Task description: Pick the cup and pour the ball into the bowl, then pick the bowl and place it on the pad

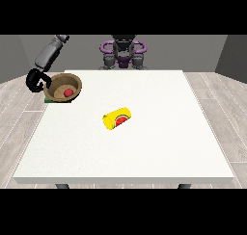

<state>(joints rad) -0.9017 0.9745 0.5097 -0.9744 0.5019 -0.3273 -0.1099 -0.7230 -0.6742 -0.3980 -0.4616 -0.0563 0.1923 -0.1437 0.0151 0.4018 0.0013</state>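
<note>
A brown wooden bowl [63, 87] sits near the table's left edge with a red ball [68, 92] inside it. Under the bowl a dark green pad [48, 100] shows at its lower left rim. The hand at the view's left [35, 80] is at the bowl's left rim, its black fingers curled round that rim. A yellow cup [117, 117] with a watermelon picture lies on its side near the table's middle, apart from both hands. No hand shows at the view's right.
The white table [144, 147] stretches wide to the right and front of the cup. The robot's torso [123, 53] stands behind the far edge. The bowl lies close to the table's left edge.
</note>
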